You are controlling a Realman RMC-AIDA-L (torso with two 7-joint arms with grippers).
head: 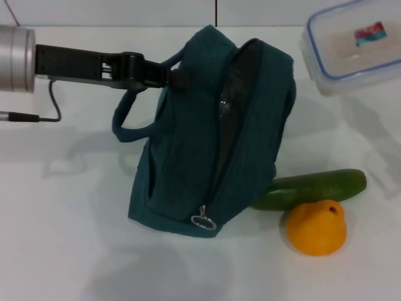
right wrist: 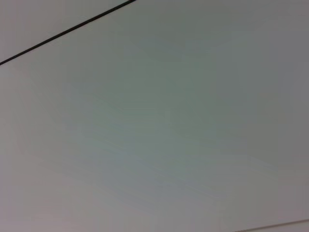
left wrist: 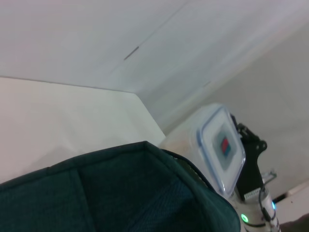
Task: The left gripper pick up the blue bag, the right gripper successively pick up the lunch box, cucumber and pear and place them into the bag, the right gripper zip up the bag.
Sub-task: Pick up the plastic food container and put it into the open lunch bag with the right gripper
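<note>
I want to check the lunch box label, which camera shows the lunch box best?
The head view: the lunch box shows lid-up with its label facing the camera, though the frame edge crops it. The left wrist view shows it smaller and tilted. The right wrist view shows none of it.

A plain white bench [head: 75, 251] filled the head view, lit evenly with soft shadows on it. Behind it stood a pale wall [head: 113, 11] split by one dark vertical seam [head: 216, 11]. The right wrist view showed only pale surface crossed by a thin dark line [right wrist: 67, 31].
</note>
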